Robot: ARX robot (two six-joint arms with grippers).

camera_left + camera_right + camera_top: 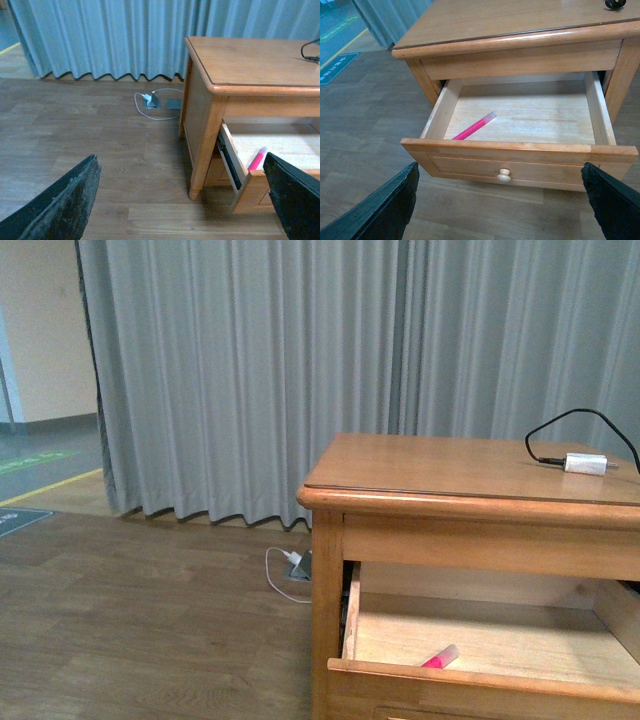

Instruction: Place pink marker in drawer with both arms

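Observation:
The pink marker lies on the floor of the drawer, near its front left corner; the front view shows the pink marker just behind the drawer's front panel, and the left wrist view shows the pink marker too. The drawer stands pulled out, its round knob facing my right gripper. That gripper is open, hanging in front of the drawer and apart from it. My left gripper is open over the floor, to the left of the cabinet. Neither arm appears in the front view.
A white adapter with a black cable rests on the cabinet top. Grey curtains hang behind. A floor socket with a white plug and cord lies on the wooden floor left of the cabinet.

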